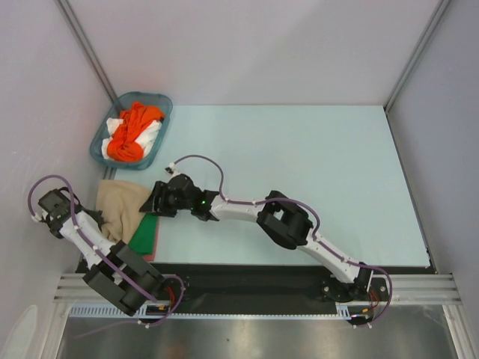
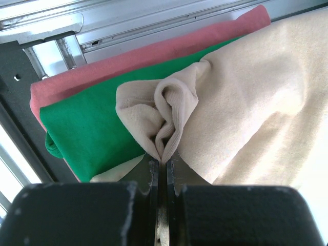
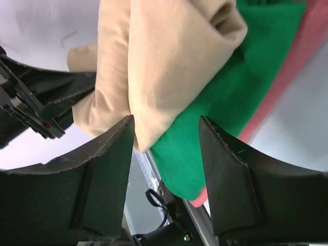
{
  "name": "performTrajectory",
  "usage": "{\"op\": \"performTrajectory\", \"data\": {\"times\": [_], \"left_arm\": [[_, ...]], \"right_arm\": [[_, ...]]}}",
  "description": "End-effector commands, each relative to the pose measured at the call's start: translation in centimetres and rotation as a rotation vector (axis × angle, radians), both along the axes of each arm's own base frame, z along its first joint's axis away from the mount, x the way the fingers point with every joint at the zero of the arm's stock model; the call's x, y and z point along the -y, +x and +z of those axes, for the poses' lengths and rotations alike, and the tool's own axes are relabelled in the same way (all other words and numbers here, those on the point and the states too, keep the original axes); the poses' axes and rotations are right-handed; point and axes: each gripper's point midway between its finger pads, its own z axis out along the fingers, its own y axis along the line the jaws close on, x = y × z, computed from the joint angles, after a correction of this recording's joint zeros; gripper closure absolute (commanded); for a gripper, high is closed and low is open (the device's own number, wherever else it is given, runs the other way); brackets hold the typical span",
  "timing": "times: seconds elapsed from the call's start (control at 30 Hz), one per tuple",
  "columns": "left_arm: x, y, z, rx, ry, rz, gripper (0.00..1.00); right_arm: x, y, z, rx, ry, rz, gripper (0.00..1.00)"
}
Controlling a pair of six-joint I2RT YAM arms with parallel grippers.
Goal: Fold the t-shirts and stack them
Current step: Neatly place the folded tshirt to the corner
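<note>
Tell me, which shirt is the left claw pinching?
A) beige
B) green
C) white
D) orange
A: the left gripper is shut on a bunched fold of the beige shirt, which lies over the green shirt.

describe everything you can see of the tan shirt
The tan shirt is soft, plain beige knit cloth, loosely bunched rather than flat, at the near left edge of the table. It lies partly over a folded green shirt, which sits on a reddish shirt. The left end effector is shut on a puckered fold of it. The right end effector stands open around another hanging edge.
</note>
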Motion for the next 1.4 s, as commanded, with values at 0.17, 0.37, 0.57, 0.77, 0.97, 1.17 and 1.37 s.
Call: {"op": "performTrajectory", "data": {"times": [0.17, 0.37, 0.57, 0.77, 0.97, 1.17, 1.37], "left_arm": [[-0.7, 0.0, 0.8, 0.017, 0.034, 0.007, 1.00], [-0.7, 0.0, 1.3, 0.021, 0.042, 0.008, 0.99], [-1.0, -0.5, 1.5, 0.008, 0.064, 0.026, 0.99], [0.3, -1.7, 0.5, 0.004, 0.000, 0.128, 1.00], [1.7, -4.6, -0.4, -0.070, -0.055, 0.308, 1.00], [2.2, -6.9, -1.6, -0.104, -0.081, 0.435, 0.99], [1.7, -7.9, -1.3, -0.137, -0.067, 0.479, 0.92]], "right_arm": [[-1.0, 3.3, 0.5, 0.015, 0.050, -0.053, 0.43], [-1.2, 5.1, 0.5, 0.033, 0.053, -0.065, 0.48], [-0.9, 6.2, 2.9, 0.119, 0.064, -0.013, 0.93], [1.3, 8.4, 4.9, 0.206, 0.001, -0.006, 1.00], [2.1, 9.7, 4.5, 0.194, -0.018, 0.043, 1.00], [1.7, 10.0, 4.5, 0.185, 0.012, 0.100, 1.00], [1.7, 9.2, 3.1, 0.145, 0.005, 0.119, 1.00]]}}
